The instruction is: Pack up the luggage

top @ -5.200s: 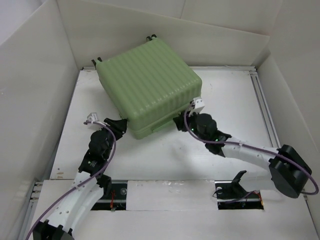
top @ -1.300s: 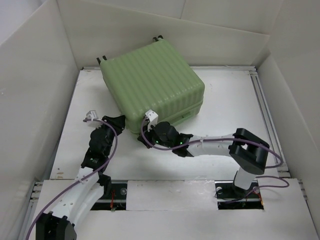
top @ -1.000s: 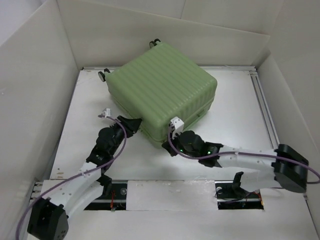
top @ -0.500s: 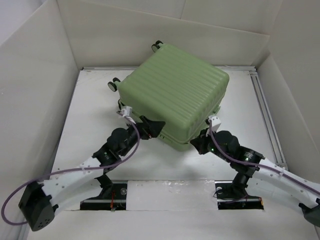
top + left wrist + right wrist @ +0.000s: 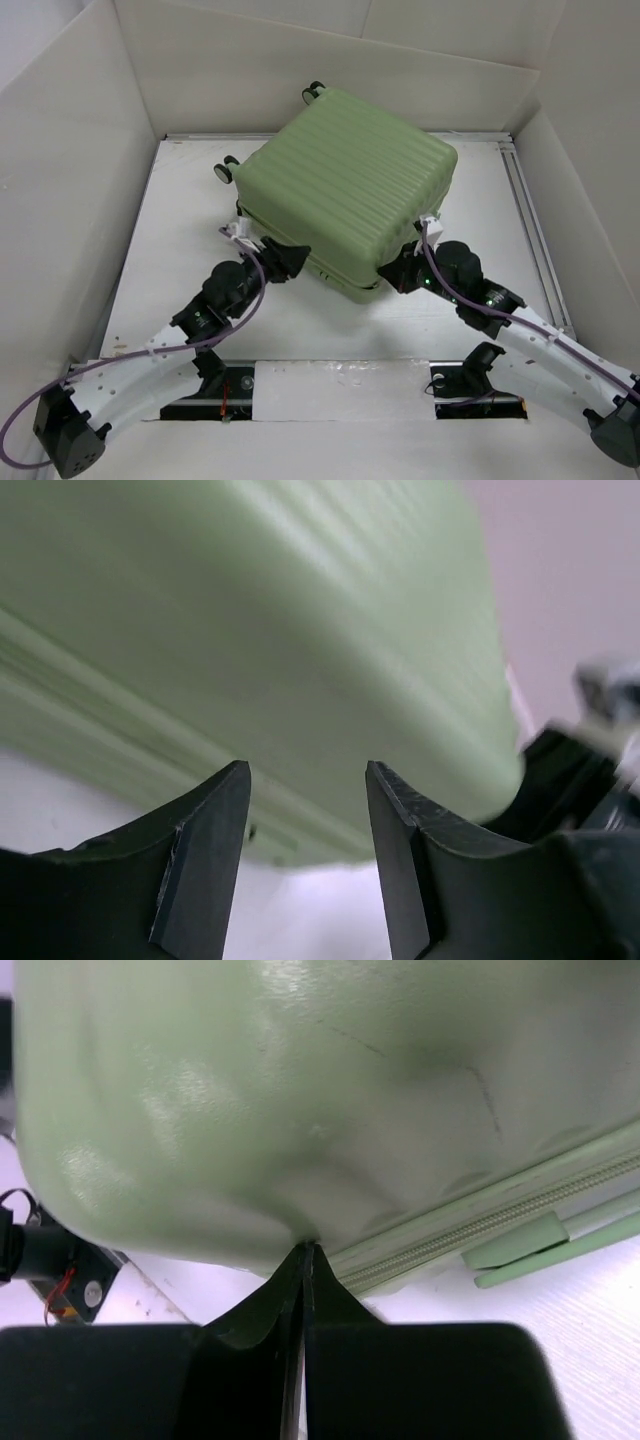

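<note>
The luggage [image 5: 345, 180] is a closed pale green ribbed suitcase lying flat and turned diagonally on the white table. Two caster wheels [image 5: 227, 170] show at its far left side. My left gripper [image 5: 297, 255] is open at the suitcase's near left edge. In the left wrist view [image 5: 308, 775] the shell [image 5: 250, 630] fills the space just beyond the fingers. My right gripper [image 5: 392, 275] is shut at the near corner. In the right wrist view [image 5: 304, 1252] its tips touch the shell [image 5: 300, 1090] beside the zipper seam [image 5: 500, 1222]. The lining is hidden.
White walls [image 5: 80, 200] enclose the table on three sides. A metal rail [image 5: 530, 230] runs along the right edge. The right arm's wrist [image 5: 585, 770] shows at the right of the left wrist view.
The suitcase has been turned and shifted to the right over the last second. In the last half second both grippers shifted slightly along its near edge.
</note>
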